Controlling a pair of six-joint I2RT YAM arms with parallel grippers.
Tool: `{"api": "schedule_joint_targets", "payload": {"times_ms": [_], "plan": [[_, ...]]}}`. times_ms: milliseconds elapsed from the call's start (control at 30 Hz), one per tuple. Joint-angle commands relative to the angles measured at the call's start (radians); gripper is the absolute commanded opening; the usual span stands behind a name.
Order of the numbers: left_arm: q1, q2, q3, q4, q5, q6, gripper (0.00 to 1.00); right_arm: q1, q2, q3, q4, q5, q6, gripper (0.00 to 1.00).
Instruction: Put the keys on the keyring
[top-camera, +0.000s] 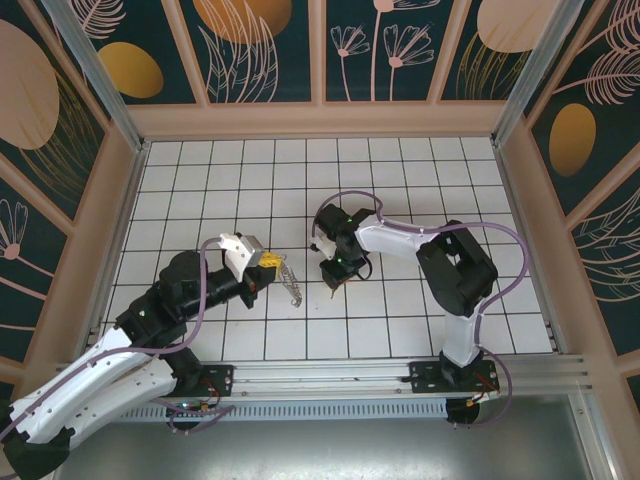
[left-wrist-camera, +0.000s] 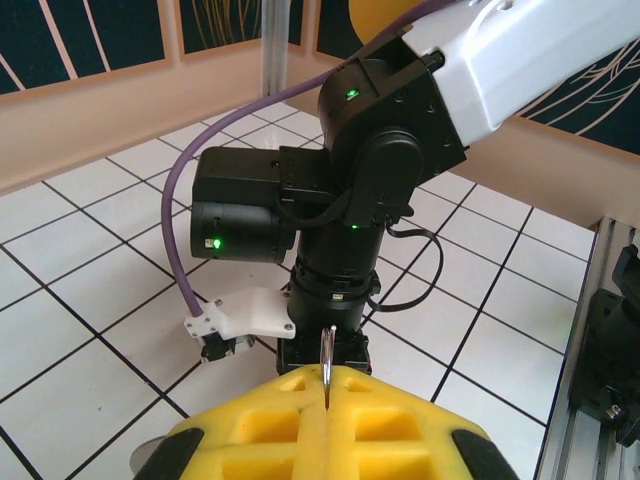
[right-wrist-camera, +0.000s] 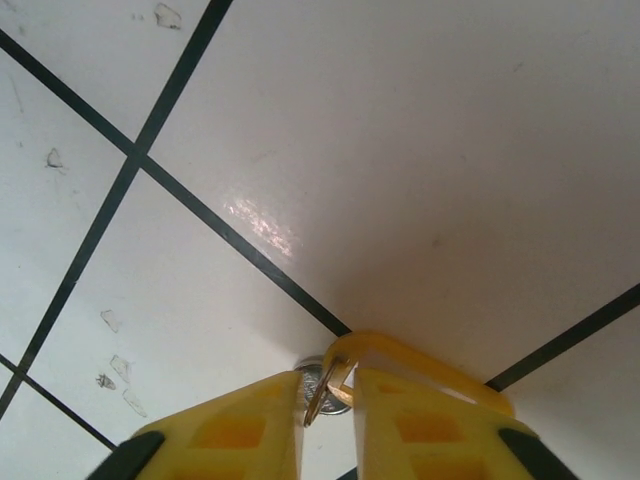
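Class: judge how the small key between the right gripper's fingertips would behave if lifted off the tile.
The key looks like thin, flat metal: probably stiff and light. Its shiny surface may slip or pivot between the right gripper's yellow fingertips. Pushed, it would likely slide on the glossy tile, not roll.

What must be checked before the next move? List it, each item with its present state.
1. Left gripper jaws shut on the keyring: ok.
2. The keyring sticks up past those jaws, edge-on: ok.
3. Right gripper jaws either side of a key: ok.
4. That key firmly gripped: not yet.
5. The two grippers apart, not touching: ok.
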Motion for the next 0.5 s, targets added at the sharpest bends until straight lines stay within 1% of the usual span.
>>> {"api": "schedule_joint_targets", "payload": {"times_ms": [0, 133, 167, 267, 333, 400, 467], "plan": [[0.000, -0.013, 0.015, 0.019, -0.014, -0.010, 0.00, 0.004, 0.005, 0.004, -0.006, 0.009, -0.017, 0.15], [0.000, -0.012, 0.015, 0.019, -0.013, -0.011, 0.00, 0.004, -0.001, 0.002, -0.005, 0.013, -0.015, 0.01], [0.000, -0.012, 0.015, 0.019, -0.013, -0.013, 0.00, 0.004, -0.006, -0.001, -0.004, 0.016, -0.013, 0.00], [0.000, -0.007, 0.014, 0.018, -0.012, -0.013, 0.00, 0.005, -0.045, -0.023, 0.012, 0.041, 0.005, 0.00], [0.000, -0.004, 0.015, 0.018, -0.012, -0.012, 0.00, 0.008, -0.098, -0.063, 0.050, 0.066, 0.028, 0.00], [0.001, -0.002, 0.015, 0.018, -0.010, -0.014, 0.00, 0.021, -0.168, -0.126, 0.119, 0.096, 0.046, 0.00], [0.000, 0.002, 0.016, 0.019, -0.006, -0.014, 0.00, 0.056, -0.256, -0.217, 0.223, 0.152, 0.077, 0.00]]}}
